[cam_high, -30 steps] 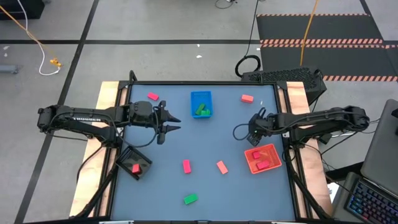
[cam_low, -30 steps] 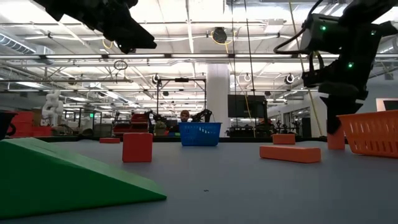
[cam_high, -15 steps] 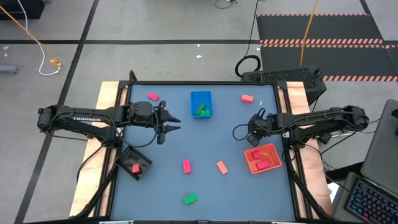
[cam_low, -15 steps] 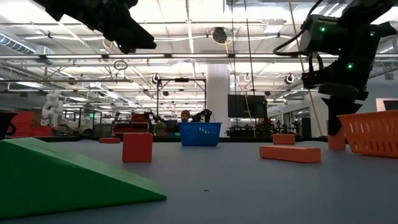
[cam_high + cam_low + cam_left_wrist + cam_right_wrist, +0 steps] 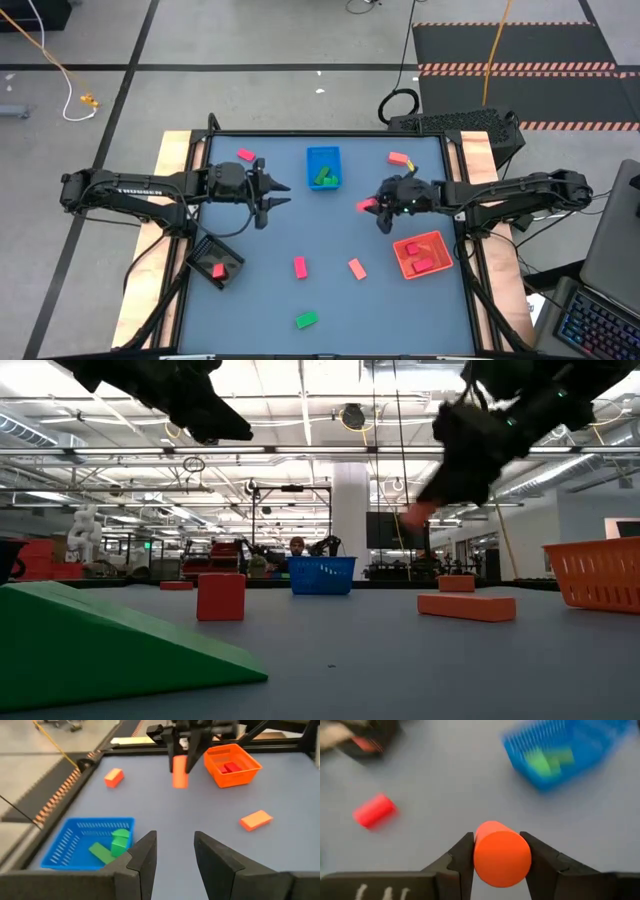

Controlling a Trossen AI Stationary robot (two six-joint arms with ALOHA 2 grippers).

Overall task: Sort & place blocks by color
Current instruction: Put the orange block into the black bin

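My right gripper (image 5: pixel 374 208) fingers clamp a salmon-red round-ended block (image 5: pixel 501 852) — its orange mesh tray (image 5: pixel 422 255) lies nearer, right; the left gripper (image 5: pixel 277 196) waits open.

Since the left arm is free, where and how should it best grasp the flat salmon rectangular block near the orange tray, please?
Grip the flat salmon rectangular block across its two long side faces, at mid-length, coming straight down from above: it lies flat and skewed on the table, so the open left gripper should probably turn to match.
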